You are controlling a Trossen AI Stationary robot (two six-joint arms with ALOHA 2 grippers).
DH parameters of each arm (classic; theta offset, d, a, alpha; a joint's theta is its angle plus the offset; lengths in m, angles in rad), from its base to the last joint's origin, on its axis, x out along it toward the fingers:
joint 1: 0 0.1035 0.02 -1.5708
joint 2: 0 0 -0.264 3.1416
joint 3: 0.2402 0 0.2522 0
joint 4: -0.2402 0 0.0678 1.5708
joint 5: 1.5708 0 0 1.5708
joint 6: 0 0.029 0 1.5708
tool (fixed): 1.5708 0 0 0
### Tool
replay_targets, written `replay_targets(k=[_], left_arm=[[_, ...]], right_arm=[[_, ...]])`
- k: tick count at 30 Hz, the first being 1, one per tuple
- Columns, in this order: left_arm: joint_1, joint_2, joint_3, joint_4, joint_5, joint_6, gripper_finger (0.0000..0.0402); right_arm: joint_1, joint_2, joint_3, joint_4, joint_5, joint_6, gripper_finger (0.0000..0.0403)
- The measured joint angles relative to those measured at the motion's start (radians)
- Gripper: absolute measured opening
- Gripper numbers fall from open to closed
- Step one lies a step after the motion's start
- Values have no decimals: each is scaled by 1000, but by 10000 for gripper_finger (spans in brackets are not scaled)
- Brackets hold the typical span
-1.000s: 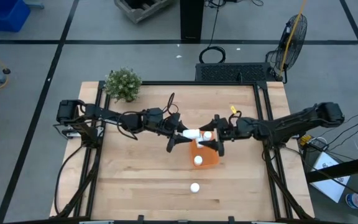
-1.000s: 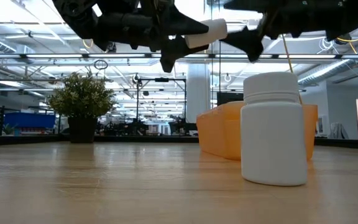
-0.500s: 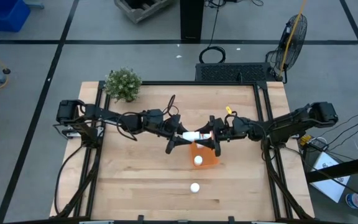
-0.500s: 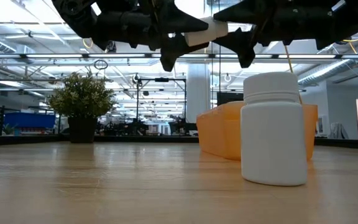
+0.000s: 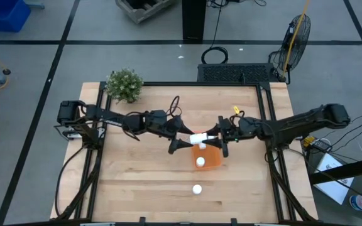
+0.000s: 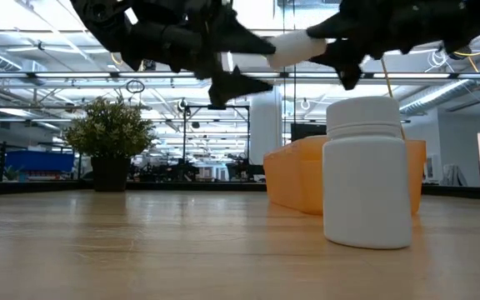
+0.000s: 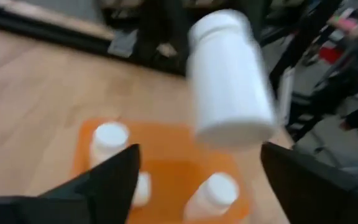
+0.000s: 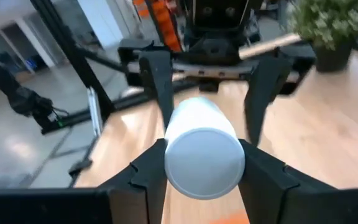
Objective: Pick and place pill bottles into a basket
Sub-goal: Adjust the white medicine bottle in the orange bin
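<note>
Left fingers (image 5: 180, 139) released bottle (image 5: 199, 137) above wooden table (image 5: 143, 182).

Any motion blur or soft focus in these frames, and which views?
Left wrist view: heavy blur; the airborne white plastic pill bottle and the orange rectangular basket are smeared. Right wrist view: the right gripper clamps that bottle, background soft. Low view: the near white bottle on the table is sharp, arms overhead slightly smeared. High view: no blur apparent.

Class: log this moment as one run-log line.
right hand: shut on pill bottle | left hand: open | above basket | one bottle on table
</note>
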Motion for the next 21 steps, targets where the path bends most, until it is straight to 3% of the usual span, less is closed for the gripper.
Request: replay_targets(k=[3, 5, 10, 17, 21], left_arm=[[3, 0, -1, -55, -26, 22, 383], [2, 0, -1, -70, -29, 35, 391], [1, 0, -1, -78, -29, 62, 367], [5, 0, -1, -100, -29, 78, 347], [16, 1, -1, -113, -29, 75, 349]], right_arm=[[28, -54, 12, -165, 32, 33, 146], [48, -70, 34, -258, 51, 57, 146], [89, -38, 180, -535, 78, 92, 146], [94, 105, 458, -1064, 104, 142, 146], [86, 206, 578, -1188, 55, 143, 146]])
